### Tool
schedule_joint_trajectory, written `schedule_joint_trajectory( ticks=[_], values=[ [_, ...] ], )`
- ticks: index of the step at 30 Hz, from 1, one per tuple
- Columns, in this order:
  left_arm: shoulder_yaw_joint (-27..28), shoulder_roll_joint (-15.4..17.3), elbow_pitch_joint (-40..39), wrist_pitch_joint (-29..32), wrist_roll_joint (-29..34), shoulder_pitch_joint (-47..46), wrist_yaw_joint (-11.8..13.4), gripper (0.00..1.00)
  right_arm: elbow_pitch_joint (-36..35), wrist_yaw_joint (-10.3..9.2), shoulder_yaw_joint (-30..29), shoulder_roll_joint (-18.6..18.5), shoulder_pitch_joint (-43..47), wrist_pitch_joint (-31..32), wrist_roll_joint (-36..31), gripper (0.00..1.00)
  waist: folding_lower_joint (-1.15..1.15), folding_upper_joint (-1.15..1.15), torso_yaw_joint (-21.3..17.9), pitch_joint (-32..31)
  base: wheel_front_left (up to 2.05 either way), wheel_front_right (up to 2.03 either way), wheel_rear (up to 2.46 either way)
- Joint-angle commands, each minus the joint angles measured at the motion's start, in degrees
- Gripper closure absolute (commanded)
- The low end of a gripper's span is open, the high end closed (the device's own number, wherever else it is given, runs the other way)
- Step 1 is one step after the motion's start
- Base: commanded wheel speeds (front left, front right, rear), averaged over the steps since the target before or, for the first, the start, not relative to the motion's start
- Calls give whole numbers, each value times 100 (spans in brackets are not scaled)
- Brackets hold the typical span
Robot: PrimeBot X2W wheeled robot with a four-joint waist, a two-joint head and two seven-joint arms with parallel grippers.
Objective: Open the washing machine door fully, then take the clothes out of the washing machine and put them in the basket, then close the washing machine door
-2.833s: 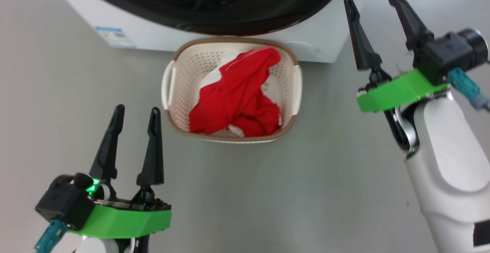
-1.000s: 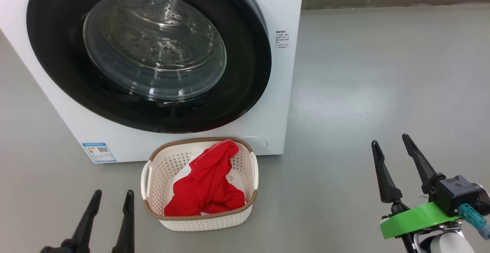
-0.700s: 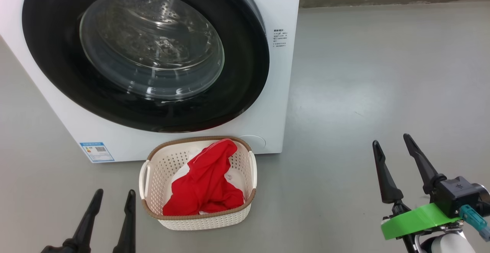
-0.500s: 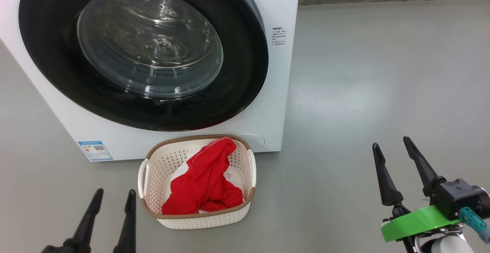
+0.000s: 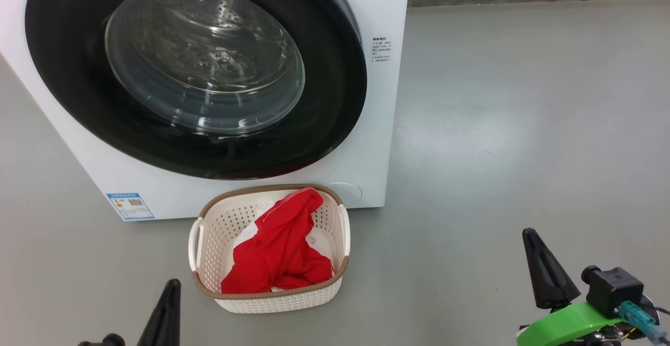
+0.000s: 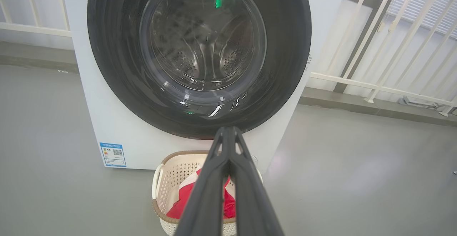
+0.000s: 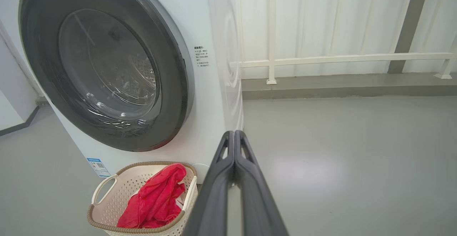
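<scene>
Both pincers are pinched fully closed on nothing: your left gripper (image 6: 228, 137) and right gripper (image 7: 234, 137). The big round glossy black-rimmed washing machine door (image 5: 335, 74) looks flush against the white front-loading washing machine (image 5: 384, 126). The red cloth (image 5: 282, 252) is piled in the small cream perforated basket (image 5: 282, 301) on the floor just below it. The door is dead ahead of your left arm, above the basket, while your right arm is off to the side. If the door needs a last push, I'd go left.
</scene>
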Motion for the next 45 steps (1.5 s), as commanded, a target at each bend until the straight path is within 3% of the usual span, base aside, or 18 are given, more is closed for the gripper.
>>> schedule_joint_trajectory(
  ticks=[1,45],
  values=[
    [73,58,-94,49,-187,-84,-12,100,-146,0,-22,-44,-166,49,229,100,2,0,1,4,0,0,0],
    [290,-30,249,735,-2897,-491,-70,100,-82,-3,-161,-84,-366,791,3153,100,-2,0,18,31,0,0,0]
  ],
)
